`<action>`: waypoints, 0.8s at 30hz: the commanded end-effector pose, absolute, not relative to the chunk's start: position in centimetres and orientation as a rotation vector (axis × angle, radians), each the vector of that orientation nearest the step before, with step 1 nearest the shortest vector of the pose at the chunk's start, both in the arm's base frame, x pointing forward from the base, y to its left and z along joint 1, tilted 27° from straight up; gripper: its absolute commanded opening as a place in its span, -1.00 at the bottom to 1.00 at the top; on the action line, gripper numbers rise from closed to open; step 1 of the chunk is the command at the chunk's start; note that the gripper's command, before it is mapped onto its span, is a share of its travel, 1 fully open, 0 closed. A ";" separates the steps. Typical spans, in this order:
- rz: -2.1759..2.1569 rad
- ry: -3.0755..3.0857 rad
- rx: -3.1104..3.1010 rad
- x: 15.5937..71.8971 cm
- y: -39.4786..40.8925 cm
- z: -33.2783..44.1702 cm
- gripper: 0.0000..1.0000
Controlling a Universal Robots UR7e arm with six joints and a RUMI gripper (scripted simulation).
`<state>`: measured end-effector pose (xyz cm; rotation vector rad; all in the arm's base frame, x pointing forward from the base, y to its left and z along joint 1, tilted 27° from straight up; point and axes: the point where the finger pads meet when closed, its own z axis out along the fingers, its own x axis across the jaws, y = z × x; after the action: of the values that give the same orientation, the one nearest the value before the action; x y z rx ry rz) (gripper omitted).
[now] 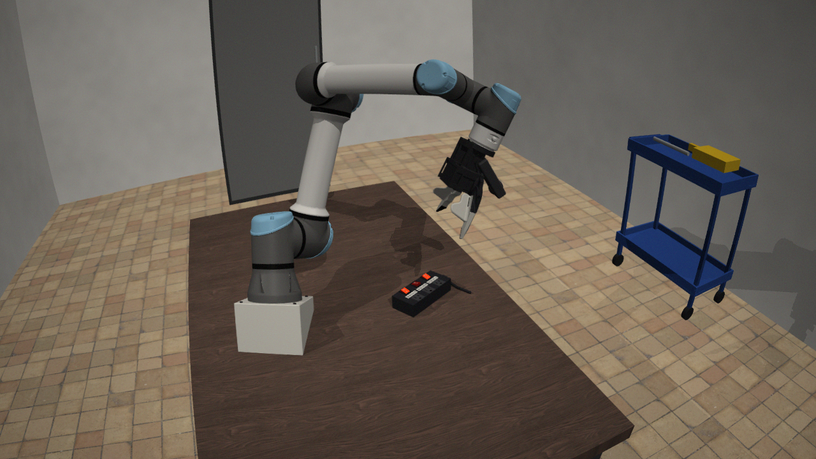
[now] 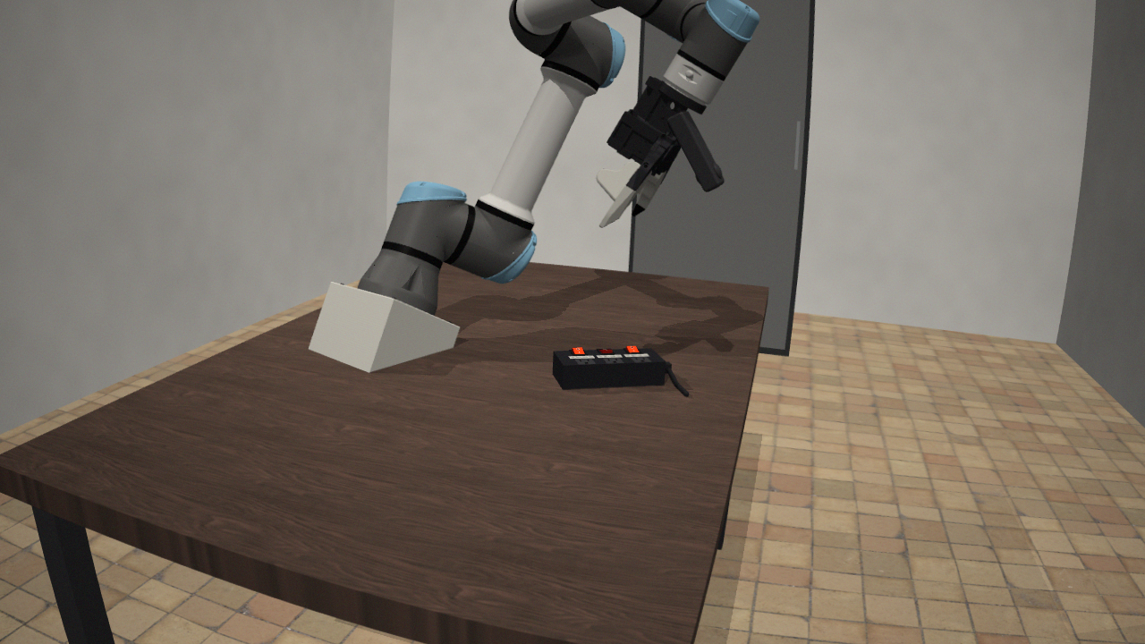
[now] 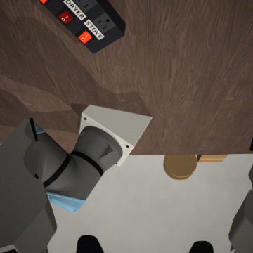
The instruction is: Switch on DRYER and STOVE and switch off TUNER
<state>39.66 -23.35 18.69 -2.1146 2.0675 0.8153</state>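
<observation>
The black power strip (image 1: 421, 292) lies flat on the dark wooden table near its right edge, with its switches and sockets facing up. It also shows in the exterior view (image 2: 610, 367). In the wrist view the power strip (image 3: 88, 24) is at the top left, partly cut off. There the STOVE switch (image 3: 84, 36) glows bright orange and the DRYER switch (image 3: 65, 16) is a darker red. A third bright switch is cut off at the top edge, and its label is out of view. My gripper (image 1: 453, 219) is open and empty. It hangs high above the table's far right edge, well apart from the strip, and also shows in the exterior view (image 2: 620, 215).
My arm's white base block (image 1: 273, 325) stands on the table left of the strip. A short cord stub (image 1: 461, 288) sticks out of the strip's far end. A blue cart (image 1: 684, 217) with a yellow box stands on the floor to the right. A grey door is behind the table.
</observation>
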 end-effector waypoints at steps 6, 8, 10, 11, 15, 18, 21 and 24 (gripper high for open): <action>0.575 2.198 -1.937 38.9 -20.0 17.1 1.00; 0.550 2.209 -1.915 38.8 -19.6 16.9 1.00; 0.501 2.230 -1.872 38.6 -18.7 16.5 1.00; 0.477 2.239 -1.850 38.5 -18.3 16.2 1.00; 0.385 2.270 -1.766 38.2 -16.6 15.2 1.00; 0.321 2.286 -1.705 38.0 -15.4 14.5 1.00; 0.261 2.298 -1.647 37.9 -14.2 13.7 1.00; 0.242 2.301 -1.629 37.8 -13.8 13.4 1.00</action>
<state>37.92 -14.50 13.84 -1.6702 2.2900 0.3018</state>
